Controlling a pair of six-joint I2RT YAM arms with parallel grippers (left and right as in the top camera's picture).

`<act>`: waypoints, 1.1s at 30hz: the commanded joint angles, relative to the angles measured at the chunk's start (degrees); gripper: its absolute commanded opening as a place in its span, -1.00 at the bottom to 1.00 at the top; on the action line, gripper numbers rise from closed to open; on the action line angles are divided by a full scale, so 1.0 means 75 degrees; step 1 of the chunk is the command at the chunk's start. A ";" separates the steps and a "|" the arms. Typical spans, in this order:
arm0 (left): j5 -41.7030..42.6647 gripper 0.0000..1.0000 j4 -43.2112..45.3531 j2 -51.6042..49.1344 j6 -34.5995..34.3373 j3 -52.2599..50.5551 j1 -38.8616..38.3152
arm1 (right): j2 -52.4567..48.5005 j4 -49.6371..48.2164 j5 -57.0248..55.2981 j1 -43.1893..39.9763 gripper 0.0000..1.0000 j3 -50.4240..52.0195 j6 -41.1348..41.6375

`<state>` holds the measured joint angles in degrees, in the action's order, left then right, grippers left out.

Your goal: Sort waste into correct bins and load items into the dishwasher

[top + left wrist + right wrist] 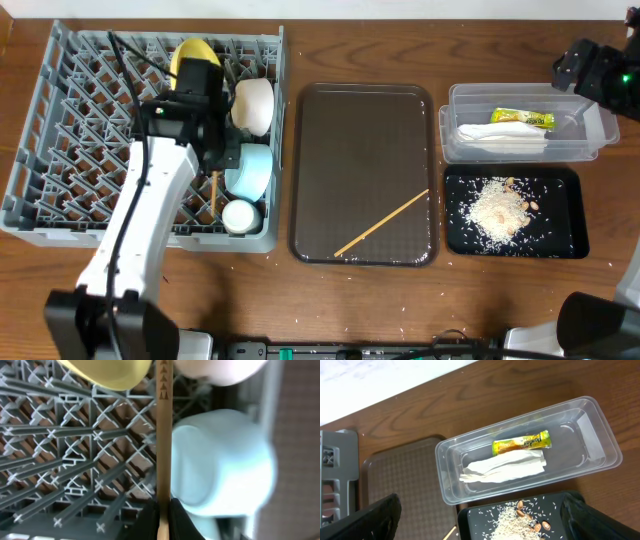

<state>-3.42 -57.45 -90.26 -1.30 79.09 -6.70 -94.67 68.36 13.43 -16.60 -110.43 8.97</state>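
Left jaws pinch one chopstick (164, 435) over the grey rack (60, 120), just beside the light-blue bowl (220, 465). Right jaws spread wide above the clear tub (600, 445).

Overhead, the left arm is covering much of the yellow plate (192, 52) and wooden chopstick (214, 192); the left wrist view's top edge is cropping the blurred white bowl (215, 369).

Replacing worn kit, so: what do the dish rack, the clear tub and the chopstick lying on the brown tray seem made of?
The dish rack looks like matte grey moulded plastic: uniform lattice and pegs. The clear tub seems glossy transparent plastic: see-through walls, shiny rim. The loose chopstick is probably bare wood or bamboo: pale tan, dull.
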 commanded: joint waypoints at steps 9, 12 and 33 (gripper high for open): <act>-0.0507 -0.80 0.0571 -0.0991 0.0918 -0.0338 0.0428 | -0.0020 0.0029 0.0015 -0.0079 0.98 -0.0044 0.0085; -0.0653 -0.39 0.0565 -0.1151 0.0909 -0.0338 0.0428 | -0.0020 0.0029 0.0015 -0.0079 0.98 -0.0047 0.0085; 0.1239 -0.20 0.0653 0.0533 0.0746 -0.0006 -0.0554 | -0.0020 0.0029 0.0015 -0.0079 0.99 -0.0047 0.0085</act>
<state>-0.56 -52.56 -89.41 4.49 77.06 -7.03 -94.67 68.38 13.43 -16.60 -110.43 8.97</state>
